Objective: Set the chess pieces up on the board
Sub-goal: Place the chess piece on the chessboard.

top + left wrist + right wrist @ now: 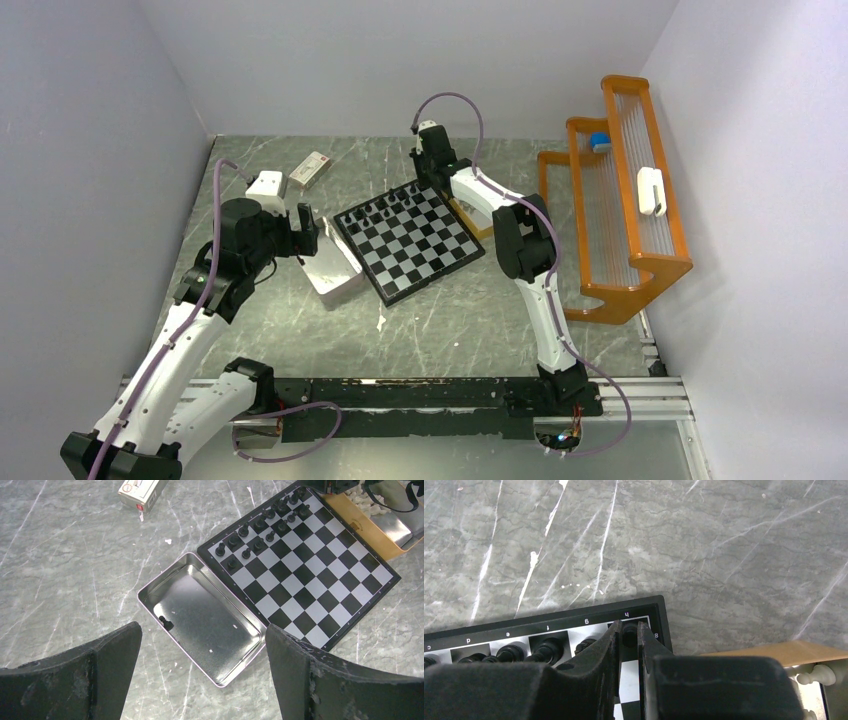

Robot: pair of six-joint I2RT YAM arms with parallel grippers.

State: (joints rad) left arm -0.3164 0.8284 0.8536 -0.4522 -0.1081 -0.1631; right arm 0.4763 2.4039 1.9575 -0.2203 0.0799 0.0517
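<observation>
The board (415, 245) lies at the table's middle, with black chess pieces (390, 207) lined along its far-left edge. My right gripper (628, 631) is shut on a black chess piece (629, 634) over the board's corner square marked h8 (644, 621). Whether that piece touches the square is hidden by the fingers. My left gripper (202, 627) hangs wide open, with nothing between its fingers, above an open metal tin (150, 587) that touches the board's (320, 580) left side. One black piece (165, 623) lies inside the tin. Cream-white pieces (816, 672) rest in a tan tray (367, 532) beyond the board.
A small white box (310, 168) lies at the back left. An orange wire rack (620, 210) stands against the right wall, holding a blue thing (599, 141) and a white object (650, 190). White walls close off three sides.
</observation>
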